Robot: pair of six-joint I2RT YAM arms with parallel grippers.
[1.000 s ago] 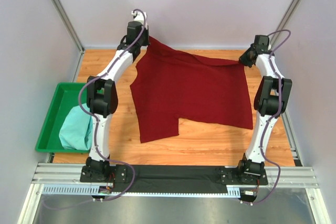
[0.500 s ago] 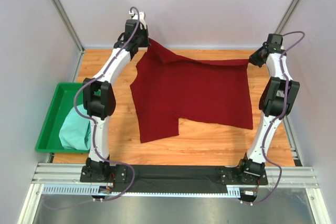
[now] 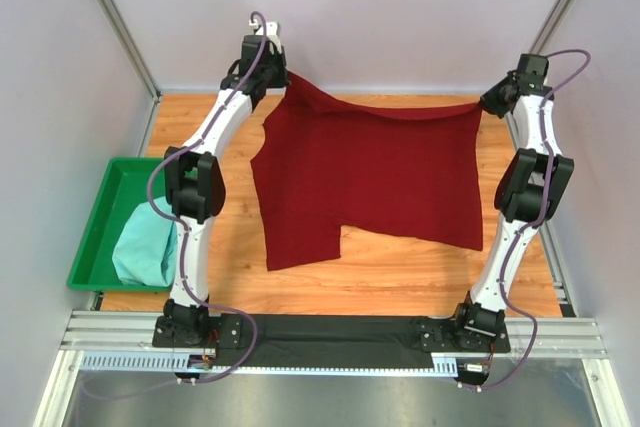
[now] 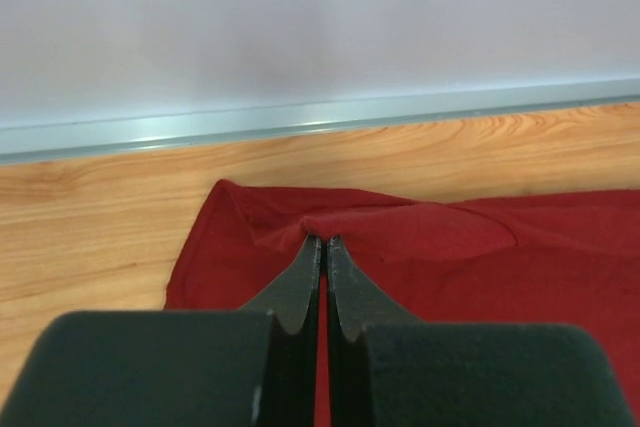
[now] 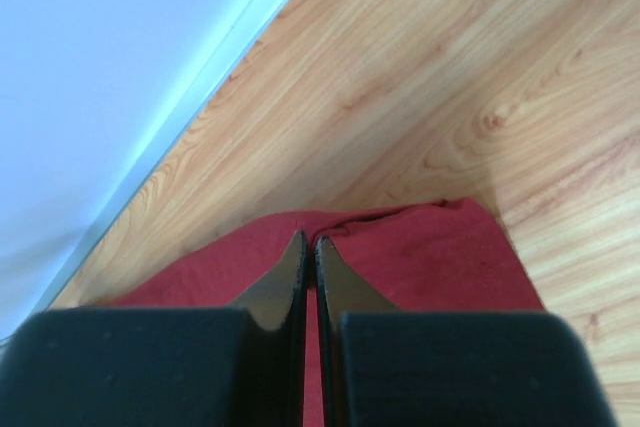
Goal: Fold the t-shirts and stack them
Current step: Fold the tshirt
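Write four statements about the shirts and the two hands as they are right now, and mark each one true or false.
1. The left hand is shut on a far corner of the maroon t-shirt. True.
2. The right hand is open and clear of the cloth. False: it is shut on the shirt's other far corner.
3. The mint t-shirt lies in the green tray. True.
4. The maroon t-shirt is folded into a small square. False: it is spread out, its far edge stretched between the two hands and its near part on the table.
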